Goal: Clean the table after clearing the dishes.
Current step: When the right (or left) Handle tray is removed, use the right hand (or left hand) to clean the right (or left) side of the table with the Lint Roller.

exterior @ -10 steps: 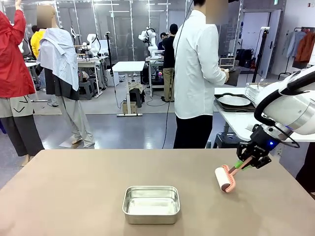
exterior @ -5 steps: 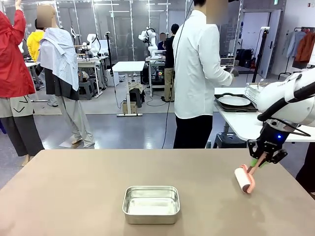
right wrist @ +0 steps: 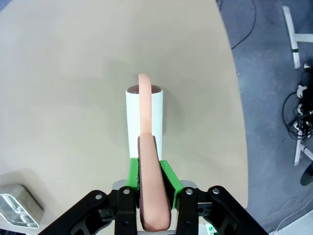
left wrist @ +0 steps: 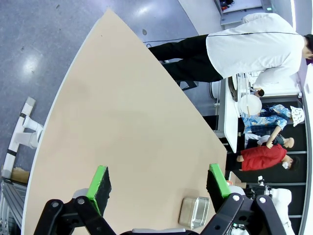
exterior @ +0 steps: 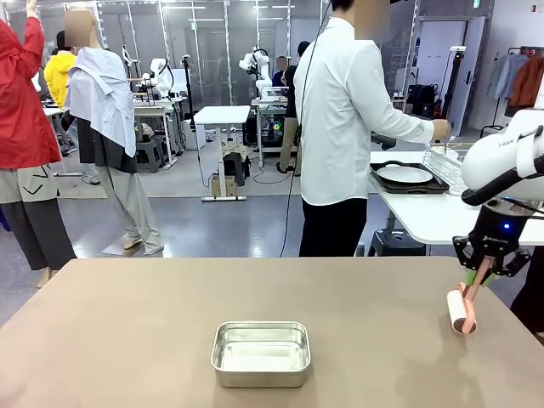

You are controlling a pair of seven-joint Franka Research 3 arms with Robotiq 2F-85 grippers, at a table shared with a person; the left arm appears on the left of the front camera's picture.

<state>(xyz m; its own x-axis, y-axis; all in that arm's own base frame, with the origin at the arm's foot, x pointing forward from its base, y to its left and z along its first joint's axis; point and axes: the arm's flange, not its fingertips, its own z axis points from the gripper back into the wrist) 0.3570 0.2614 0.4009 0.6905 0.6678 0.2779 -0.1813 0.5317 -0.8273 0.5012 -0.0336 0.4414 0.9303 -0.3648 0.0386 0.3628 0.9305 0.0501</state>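
My right gripper (exterior: 486, 270) is shut on the pink handle of a lint roller (exterior: 461, 312). Its white roll hangs at the brown table's (exterior: 127, 323) right edge, clear of the top. In the right wrist view the green pads (right wrist: 167, 177) clamp the handle, and the roller (right wrist: 145, 115) points away over the table (right wrist: 58, 73). My left gripper (left wrist: 159, 182) hangs open high above the table (left wrist: 122, 122), nothing between its fingers. One of the dishes, a white plate on a dark tray (exterior: 405, 175), lies on the white side table.
A small steel pan (exterior: 260, 353) sits near the table's front middle, also at the right wrist view's bottom left as the pan (right wrist: 17, 210). A person in a white shirt (exterior: 340, 127) stands at the far side, reaching toward the side table (exterior: 425, 217).
My right gripper has carried the roller rightward over the table to its right edge. The person has stretched an arm out over the side table.
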